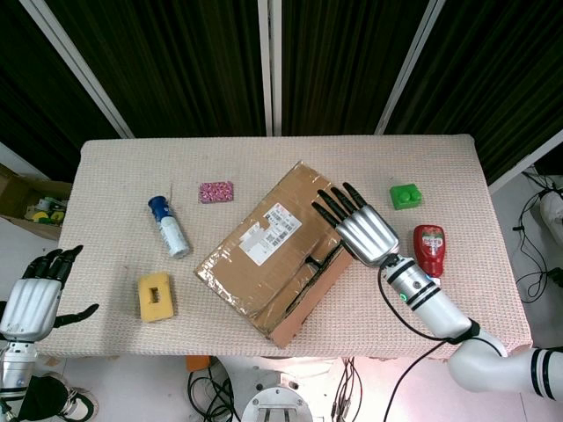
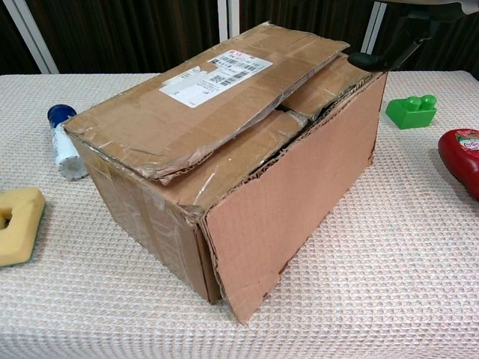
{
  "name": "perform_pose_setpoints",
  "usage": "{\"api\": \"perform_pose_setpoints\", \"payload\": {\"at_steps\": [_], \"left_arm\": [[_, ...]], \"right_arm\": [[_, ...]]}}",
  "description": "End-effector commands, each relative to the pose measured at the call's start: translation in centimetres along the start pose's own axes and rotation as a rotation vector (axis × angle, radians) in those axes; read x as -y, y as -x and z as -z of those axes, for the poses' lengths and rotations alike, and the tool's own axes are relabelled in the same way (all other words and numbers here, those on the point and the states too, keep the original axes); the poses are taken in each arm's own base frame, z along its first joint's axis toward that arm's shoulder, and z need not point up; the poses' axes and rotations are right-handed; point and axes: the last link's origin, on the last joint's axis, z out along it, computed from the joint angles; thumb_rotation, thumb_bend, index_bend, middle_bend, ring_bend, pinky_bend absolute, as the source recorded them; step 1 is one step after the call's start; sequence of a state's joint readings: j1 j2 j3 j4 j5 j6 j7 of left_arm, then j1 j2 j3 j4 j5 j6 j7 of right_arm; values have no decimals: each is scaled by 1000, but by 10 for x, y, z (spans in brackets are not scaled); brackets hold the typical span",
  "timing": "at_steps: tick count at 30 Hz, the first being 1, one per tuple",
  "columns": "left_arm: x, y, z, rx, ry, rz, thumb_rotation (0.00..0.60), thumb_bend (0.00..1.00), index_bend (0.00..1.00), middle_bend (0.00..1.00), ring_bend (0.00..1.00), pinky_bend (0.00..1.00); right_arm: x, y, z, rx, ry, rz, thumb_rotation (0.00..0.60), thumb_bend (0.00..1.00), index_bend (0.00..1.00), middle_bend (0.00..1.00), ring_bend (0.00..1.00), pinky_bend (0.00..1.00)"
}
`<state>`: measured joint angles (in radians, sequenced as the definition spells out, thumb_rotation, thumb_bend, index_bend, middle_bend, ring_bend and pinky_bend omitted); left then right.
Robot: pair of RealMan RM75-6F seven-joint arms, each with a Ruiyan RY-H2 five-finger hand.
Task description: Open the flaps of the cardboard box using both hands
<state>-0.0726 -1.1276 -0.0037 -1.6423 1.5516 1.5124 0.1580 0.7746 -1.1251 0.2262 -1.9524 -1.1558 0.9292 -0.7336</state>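
Observation:
The cardboard box (image 1: 273, 251) lies at an angle in the middle of the table, with a white label on its top flap (image 2: 213, 93). Its right flap (image 2: 296, 198) hangs down along the side. My right hand (image 1: 359, 227) hovers over the box's right edge with fingers spread, dark fingertips (image 2: 370, 60) just above the flap's far corner. It holds nothing. My left hand (image 1: 35, 294) hangs off the table's left front corner, fingers apart, far from the box.
A blue-capped bottle (image 1: 169, 227) and a yellow sponge (image 1: 155, 295) lie left of the box. A pink item (image 1: 215, 192) sits behind it. A green block (image 1: 405, 195) and a red ketchup bottle (image 1: 429, 248) lie to the right, close to my right arm.

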Motion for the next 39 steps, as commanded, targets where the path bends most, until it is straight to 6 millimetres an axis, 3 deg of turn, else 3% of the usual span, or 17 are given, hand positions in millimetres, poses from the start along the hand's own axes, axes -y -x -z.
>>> {"api": "perform_pose_setpoints", "payload": {"at_steps": [1, 8, 11, 20, 26, 32, 39], "left_arm": [[-1, -1, 0, -7, 10, 8, 453, 20, 99, 177, 128, 204], [0, -1, -1, -10, 8, 10, 459, 18, 100, 177, 128, 204], [1, -1, -2, -8, 7, 6, 469, 18, 101, 177, 128, 204], [2, 1, -4, -7, 18, 12, 480, 18, 101, 177, 128, 204], [3, -1, -2, -14, 25, 1, 482, 18, 101, 177, 128, 204], [7, -2, 0, -16, 3, 0, 482, 18, 101, 177, 128, 204], [15, -3, 2, -12, -20, -3, 496, 18, 101, 177, 128, 204]], "right_arm": [[4, 2, -5, -15, -4, 23, 600, 367, 0, 0, 0, 0], [19, 2, -20, -93, -21, 6, 600, 135, 0, 0, 0, 0], [25, 4, -28, -116, -23, -6, 600, 88, 0, 0, 0, 0], [38, 10, -44, -118, -29, -13, 600, 97, 0, 0, 0, 0], [46, 4, -55, -189, -4, -55, 600, 208, 0, 0, 0, 0], [57, -12, -68, -238, -2, -95, 600, 314, 0, 0, 0, 0], [80, -39, -95, -321, -4, -68, 600, 332, 0, 0, 0, 0]]}}
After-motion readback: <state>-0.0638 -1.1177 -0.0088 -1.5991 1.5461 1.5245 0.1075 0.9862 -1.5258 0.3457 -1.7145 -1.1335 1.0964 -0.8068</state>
